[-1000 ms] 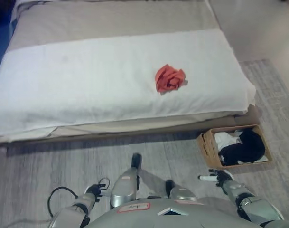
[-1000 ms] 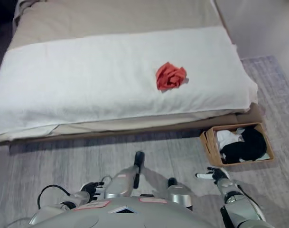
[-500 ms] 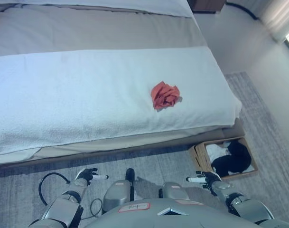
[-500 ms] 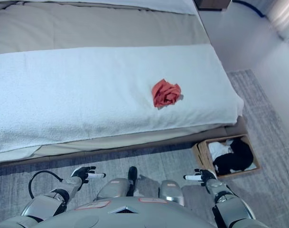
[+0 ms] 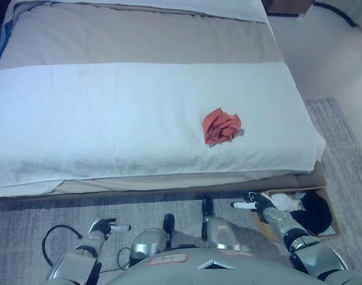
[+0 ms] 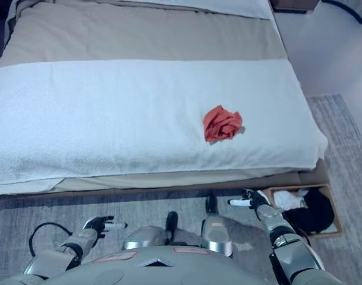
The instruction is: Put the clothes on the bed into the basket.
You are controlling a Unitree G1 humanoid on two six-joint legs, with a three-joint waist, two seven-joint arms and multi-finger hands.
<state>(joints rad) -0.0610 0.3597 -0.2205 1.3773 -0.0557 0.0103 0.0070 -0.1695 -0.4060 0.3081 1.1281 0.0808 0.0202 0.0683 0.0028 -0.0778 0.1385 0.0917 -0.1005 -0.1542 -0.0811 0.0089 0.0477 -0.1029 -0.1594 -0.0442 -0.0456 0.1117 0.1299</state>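
On the bed's white blanket (image 5: 109,119), near its front edge, lies your crumpled red-orange cloth (image 5: 222,126): probably light and limp, so pinch its bunched top. Both hands hang empty, left hand (image 6: 97,225) and right hand (image 5: 255,203) relaxed, the right beside the basket (image 6: 332,228).

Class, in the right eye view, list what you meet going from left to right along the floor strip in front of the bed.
The robot's dark left hand → its dark right hand → the brown rectangular basket holding white clothes and black clothes.
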